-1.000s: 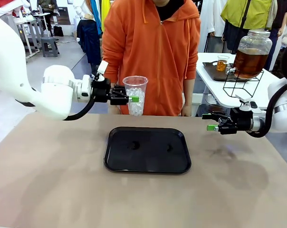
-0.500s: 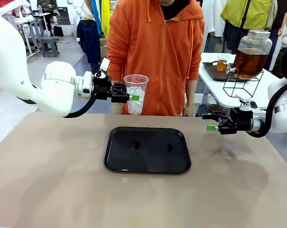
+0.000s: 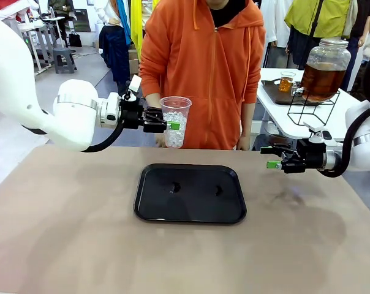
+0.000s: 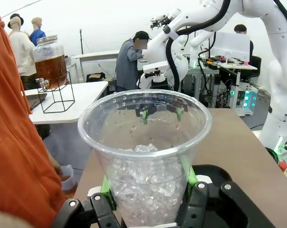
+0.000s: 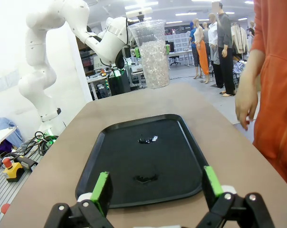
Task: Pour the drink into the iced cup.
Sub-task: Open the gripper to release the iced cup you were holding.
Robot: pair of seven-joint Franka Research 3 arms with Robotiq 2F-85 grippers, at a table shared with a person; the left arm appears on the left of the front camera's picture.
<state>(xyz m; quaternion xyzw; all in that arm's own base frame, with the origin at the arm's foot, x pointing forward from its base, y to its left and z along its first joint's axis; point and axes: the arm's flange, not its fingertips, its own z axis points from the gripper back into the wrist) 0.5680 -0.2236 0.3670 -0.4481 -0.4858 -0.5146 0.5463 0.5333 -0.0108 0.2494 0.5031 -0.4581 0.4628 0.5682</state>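
1. Since a second ago the left gripper [image 3: 171,125] has raised the iced cup [image 3: 176,113] a touch and carried it slightly right. The person [image 3: 203,67] in the orange hoodie has also shifted right behind it.
2. The left gripper is clamped on the clear plastic cup's lower wall and holds it upright in the air, over the far edge of the table [image 3: 62,233], beyond the black tray [image 3: 191,214]. Crushed ice fills most of the cup.
3. The right gripper [image 3: 270,157] hovers over the table's right side with its jaws spread wide, empty, fingers pointing left.
4. The drink [image 3: 286,84], an amber liquid, stands in a small glass on the white side table [image 3: 283,122] at far right, beside a large glass jar [image 3: 324,67] of similar liquid. It is well apart from both grippers.
5. The black tray lies mid-table with two small wet spots on it.
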